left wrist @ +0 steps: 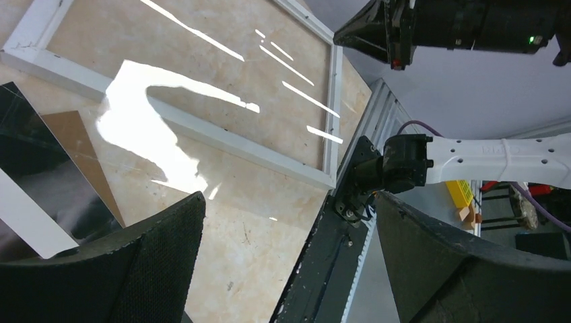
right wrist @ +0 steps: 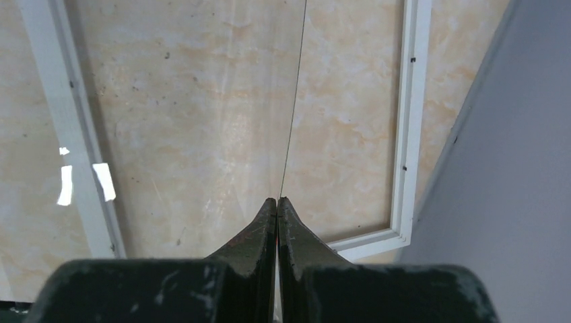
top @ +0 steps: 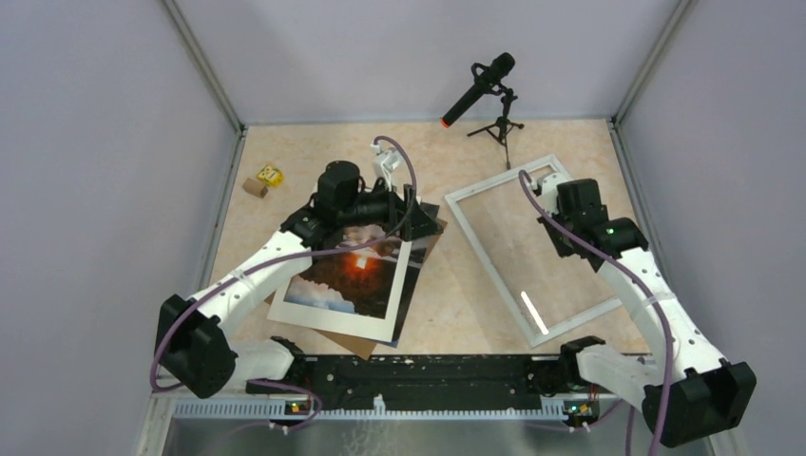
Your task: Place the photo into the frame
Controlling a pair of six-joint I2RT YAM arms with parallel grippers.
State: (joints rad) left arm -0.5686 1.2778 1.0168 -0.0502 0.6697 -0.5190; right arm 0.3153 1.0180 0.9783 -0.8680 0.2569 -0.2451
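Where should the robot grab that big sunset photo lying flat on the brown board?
Its long right edge, from above, near where the open left gripper hangs. The large rectangular sunset photo is thin and lies flat on the brown backing board, so only an edge lets a finger slip under.

There are two robot arms, the left arm (top: 257, 275) and the right arm (top: 646, 294), and two grippers, the left gripper (left wrist: 289, 208) and the right gripper (right wrist: 277, 202). The table holds one photo (top: 354, 271), one frame (top: 488, 269), one white mat (top: 328, 321), one brown backing board (top: 354, 342), one microphone (top: 478, 88) on one tripod (top: 502, 128), and two small blocks: one yellow block (top: 271, 175) and one brown block (top: 254, 187).
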